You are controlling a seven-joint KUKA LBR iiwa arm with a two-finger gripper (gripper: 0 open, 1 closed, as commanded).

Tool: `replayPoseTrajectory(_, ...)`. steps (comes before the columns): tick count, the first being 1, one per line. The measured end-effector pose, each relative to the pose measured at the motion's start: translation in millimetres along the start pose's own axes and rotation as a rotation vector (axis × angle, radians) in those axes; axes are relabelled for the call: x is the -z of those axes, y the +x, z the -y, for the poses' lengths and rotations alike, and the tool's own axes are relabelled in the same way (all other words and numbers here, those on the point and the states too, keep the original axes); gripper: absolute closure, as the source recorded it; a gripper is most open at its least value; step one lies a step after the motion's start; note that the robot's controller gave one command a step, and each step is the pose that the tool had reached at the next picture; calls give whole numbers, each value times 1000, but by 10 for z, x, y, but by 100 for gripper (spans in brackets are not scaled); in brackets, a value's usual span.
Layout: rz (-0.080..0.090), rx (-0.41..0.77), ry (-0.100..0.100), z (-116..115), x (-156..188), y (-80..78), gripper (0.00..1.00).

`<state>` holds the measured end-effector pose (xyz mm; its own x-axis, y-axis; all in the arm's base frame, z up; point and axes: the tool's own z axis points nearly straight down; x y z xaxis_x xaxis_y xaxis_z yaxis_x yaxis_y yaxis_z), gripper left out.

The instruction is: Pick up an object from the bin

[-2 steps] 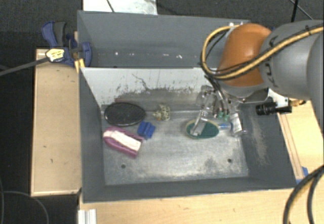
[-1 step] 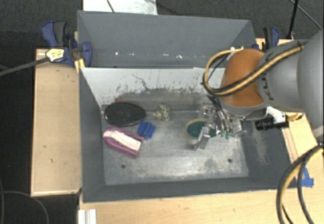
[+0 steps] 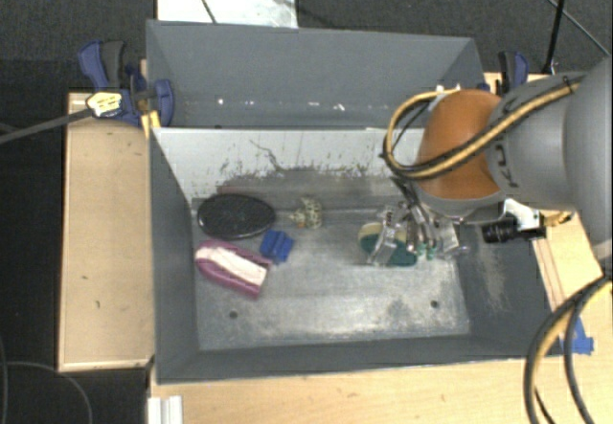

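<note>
My gripper (image 3: pixel 400 242) is low over the right part of the bin floor, under the orange wrist cover. Its metal fingers stand around a small teal and white thing (image 3: pixel 375 242) that lies on the floor there; part of that thing is hidden by the fingers. How wide the fingers stand is masked by the wrist.
At the left of the bin lie a black oval disc (image 3: pixel 236 215), a small blue block (image 3: pixel 277 246) and a pink and white oblong thing (image 3: pixel 232 270). A small pale greenish knob (image 3: pixel 308 213) sits near the back wall, mid-bin. The arm covers the bin's right side.
</note>
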<state>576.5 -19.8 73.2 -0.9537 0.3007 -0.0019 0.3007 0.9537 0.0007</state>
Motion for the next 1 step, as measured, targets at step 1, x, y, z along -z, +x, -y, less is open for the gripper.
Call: replayPoseTrajectory(1,9,15,-2,51,1259,-61,100)
